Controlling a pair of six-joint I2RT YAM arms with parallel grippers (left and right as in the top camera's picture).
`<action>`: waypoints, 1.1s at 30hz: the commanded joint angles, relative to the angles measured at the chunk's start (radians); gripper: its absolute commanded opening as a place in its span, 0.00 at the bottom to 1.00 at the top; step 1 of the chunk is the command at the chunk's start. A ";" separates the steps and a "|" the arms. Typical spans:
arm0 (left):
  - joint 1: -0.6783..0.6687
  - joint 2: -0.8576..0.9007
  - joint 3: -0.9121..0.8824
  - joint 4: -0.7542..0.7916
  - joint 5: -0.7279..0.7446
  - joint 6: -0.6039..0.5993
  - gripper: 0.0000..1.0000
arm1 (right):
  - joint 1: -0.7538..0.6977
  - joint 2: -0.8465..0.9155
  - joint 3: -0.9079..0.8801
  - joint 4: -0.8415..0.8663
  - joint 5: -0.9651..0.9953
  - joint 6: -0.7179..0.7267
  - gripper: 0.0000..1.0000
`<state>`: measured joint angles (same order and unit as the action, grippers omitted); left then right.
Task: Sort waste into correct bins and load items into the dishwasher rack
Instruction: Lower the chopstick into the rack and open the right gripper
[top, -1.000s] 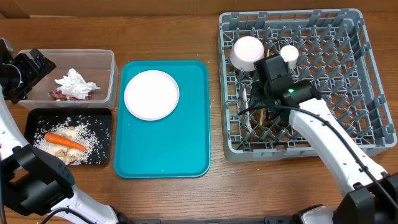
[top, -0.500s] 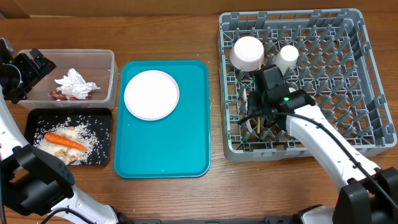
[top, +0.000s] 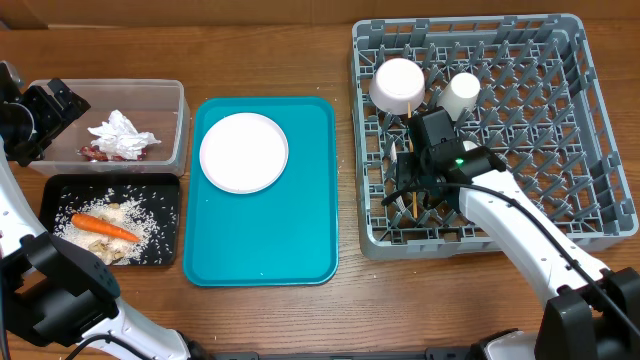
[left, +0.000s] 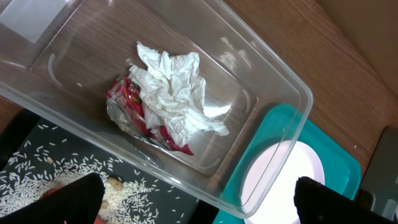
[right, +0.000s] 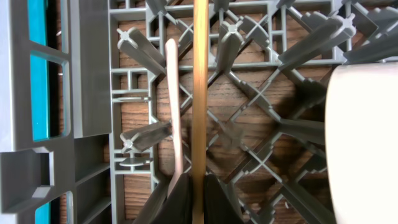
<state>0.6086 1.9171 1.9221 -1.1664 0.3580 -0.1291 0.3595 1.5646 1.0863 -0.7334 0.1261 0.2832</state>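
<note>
A brown wooden table (top: 270, 40) carries everything, with the grey rack (top: 600, 120) filling its 3 o'clock side. The right gripper (right: 199, 194) is pinched shut on the chopstick (right: 199, 93). In the wrist view the stick runs straight from 6 to 12 o'clock out of the fingers, over the lattice floor and between pegs. Setting it down, I judge, depends on that line staying clear of the pegs. A thin pale edge stands just beside it at 9 o'clock; plate or fork, I cannot tell.

Only the overhead view places this. The hold is in the rack's near-left part, at 6 o'clock from the bowl (top: 398, 83) and the cup (top: 462, 92); the arm hides the fingers there.

The left gripper (top: 45, 115) hangs wide open, holding nothing, over the clear tub (top: 175, 120) with the napkin (left: 174, 93) and wrapper (left: 134, 102). The big plate (top: 243, 151) waits on the teal tray (top: 300, 240).
</note>
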 joint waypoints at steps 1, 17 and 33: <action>-0.007 0.007 -0.002 0.000 -0.003 -0.009 1.00 | -0.006 0.003 -0.008 0.003 -0.016 -0.025 0.06; -0.007 0.007 -0.002 0.000 -0.003 -0.009 1.00 | -0.006 -0.004 0.156 -0.107 -0.048 -0.022 0.41; -0.007 0.007 -0.002 0.000 -0.003 -0.009 1.00 | 0.070 0.002 0.482 -0.281 -0.400 0.032 0.40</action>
<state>0.6086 1.9171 1.9221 -1.1664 0.3580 -0.1291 0.3763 1.5642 1.5421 -1.0252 -0.2081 0.2909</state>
